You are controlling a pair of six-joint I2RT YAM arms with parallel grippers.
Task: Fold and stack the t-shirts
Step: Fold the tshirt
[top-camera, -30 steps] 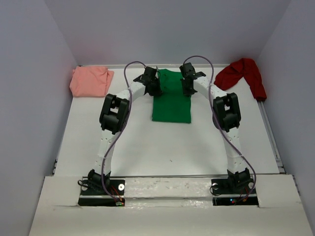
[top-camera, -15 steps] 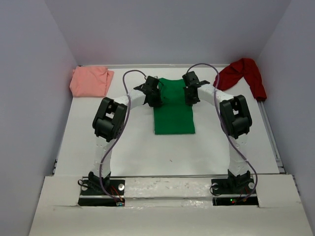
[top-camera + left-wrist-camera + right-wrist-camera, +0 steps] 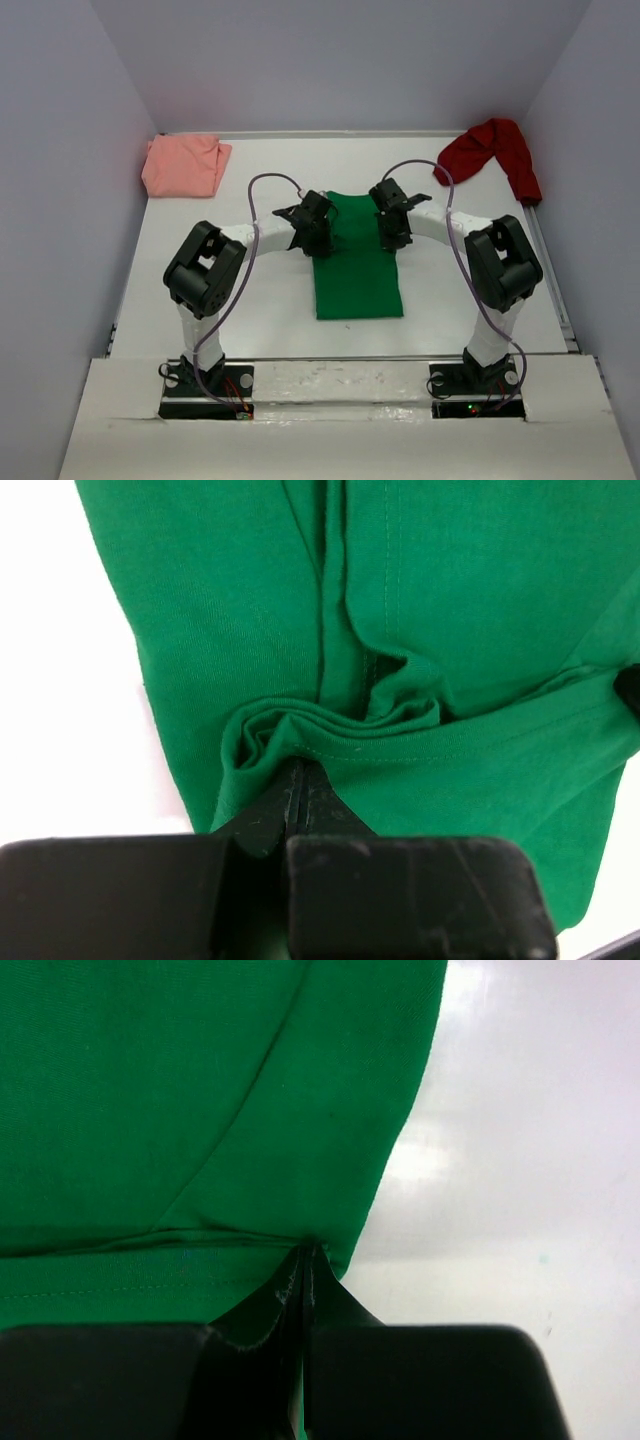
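The bright green t-shirt [image 3: 356,268] lies as a long folded strip in the middle of the table. My left gripper [image 3: 318,228] is shut on its left edge about halfway along, and bunched green cloth [image 3: 300,730] sits at its closed tips. My right gripper [image 3: 391,224] is shut on the strip's right edge [image 3: 330,1245]. Both hold the strip's middle a little above the table. The salmon-pink t-shirt [image 3: 183,164] lies folded at the far left corner. The dark red t-shirt [image 3: 495,152] lies crumpled at the far right corner.
Grey walls close the table on the left, back and right. A raised white ledge [image 3: 340,385] with the arm bases runs along the near edge. White tabletop [image 3: 520,1160] shows to the right of the green strip.
Both grippers have moved towards the near edge, pulling the green t-shirt with them. The strip now lies nearer the arm bases. The pink and red shirts have not moved.
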